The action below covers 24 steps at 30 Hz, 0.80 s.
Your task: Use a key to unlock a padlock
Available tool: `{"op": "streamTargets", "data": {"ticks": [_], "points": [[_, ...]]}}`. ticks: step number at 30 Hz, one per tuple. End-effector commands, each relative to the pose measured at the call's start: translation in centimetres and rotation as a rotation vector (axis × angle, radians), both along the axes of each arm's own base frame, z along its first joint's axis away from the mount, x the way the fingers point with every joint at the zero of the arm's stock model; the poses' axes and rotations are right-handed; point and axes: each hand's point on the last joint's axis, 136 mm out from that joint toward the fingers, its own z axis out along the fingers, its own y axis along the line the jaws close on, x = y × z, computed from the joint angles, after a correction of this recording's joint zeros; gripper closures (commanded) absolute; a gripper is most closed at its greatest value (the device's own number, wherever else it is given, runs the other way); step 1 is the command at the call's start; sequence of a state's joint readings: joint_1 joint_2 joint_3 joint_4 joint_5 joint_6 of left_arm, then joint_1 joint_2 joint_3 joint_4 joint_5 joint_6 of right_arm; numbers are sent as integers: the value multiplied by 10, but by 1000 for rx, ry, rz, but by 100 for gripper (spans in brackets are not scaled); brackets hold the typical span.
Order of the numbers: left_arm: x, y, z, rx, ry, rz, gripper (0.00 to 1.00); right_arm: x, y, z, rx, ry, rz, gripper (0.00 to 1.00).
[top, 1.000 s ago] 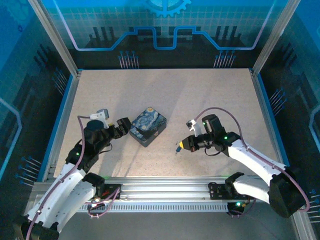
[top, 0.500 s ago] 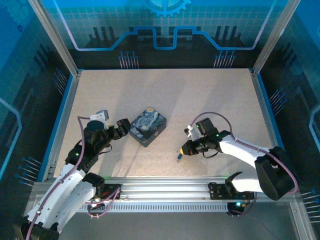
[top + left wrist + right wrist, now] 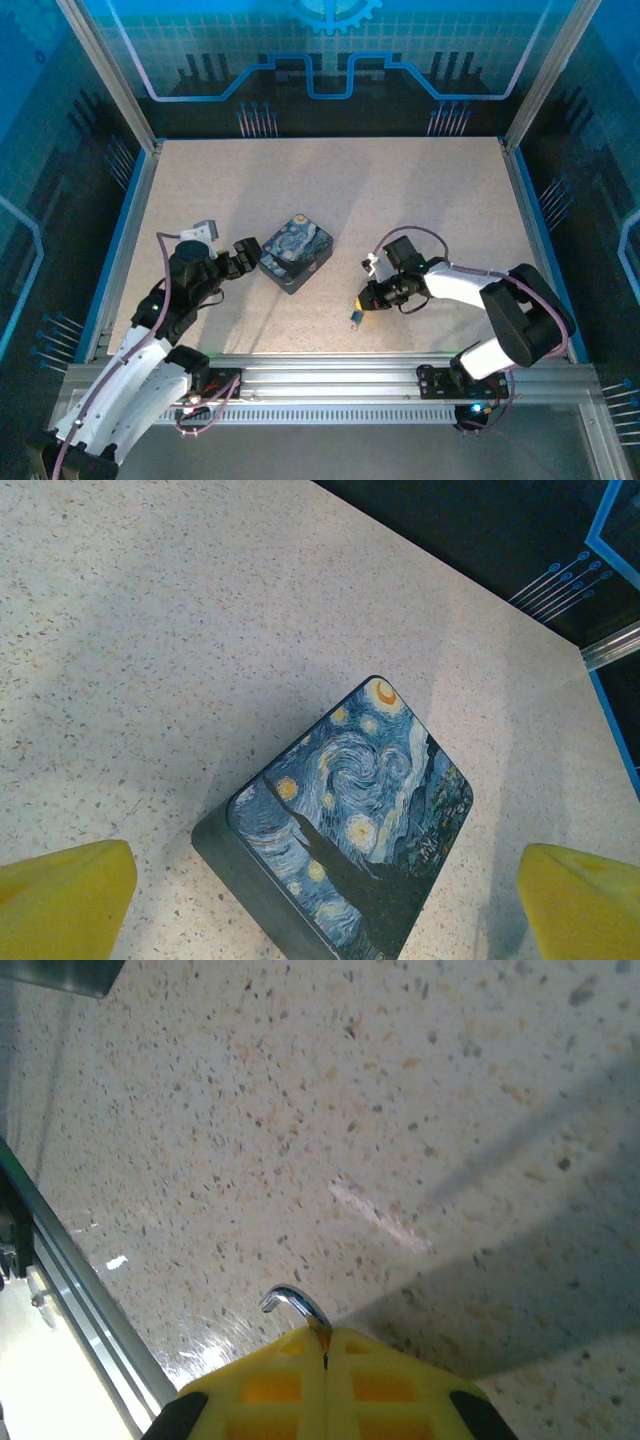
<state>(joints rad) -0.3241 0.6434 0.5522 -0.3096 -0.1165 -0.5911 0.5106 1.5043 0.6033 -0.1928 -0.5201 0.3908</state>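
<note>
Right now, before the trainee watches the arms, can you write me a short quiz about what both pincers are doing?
1. True or false: the left pincer is shut on the printed case.
2. What pokes out of the shut right pincer? A) the curved shackle of the padlock B) a white cable C) a screwdriver
3. Which pincer is nearer the case?
Key: 1 false, it is wide open; 2 A; 3 the left.
</note>
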Motion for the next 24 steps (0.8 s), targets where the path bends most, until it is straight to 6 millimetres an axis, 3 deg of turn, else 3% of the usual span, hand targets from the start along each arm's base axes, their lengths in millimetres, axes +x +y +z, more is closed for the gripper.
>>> {"op": "streamTargets", "data": {"ticks": [1,17,24], "points": [[0,6,-10,37,15,11,1,3,7,0,16,7,11,97],[0,4,-13,13,33,14,1,9,6,12,15,-43,3,78],[2,3,-12,-8,47,27,1,13,2,32,18,-114,0,73]]}}
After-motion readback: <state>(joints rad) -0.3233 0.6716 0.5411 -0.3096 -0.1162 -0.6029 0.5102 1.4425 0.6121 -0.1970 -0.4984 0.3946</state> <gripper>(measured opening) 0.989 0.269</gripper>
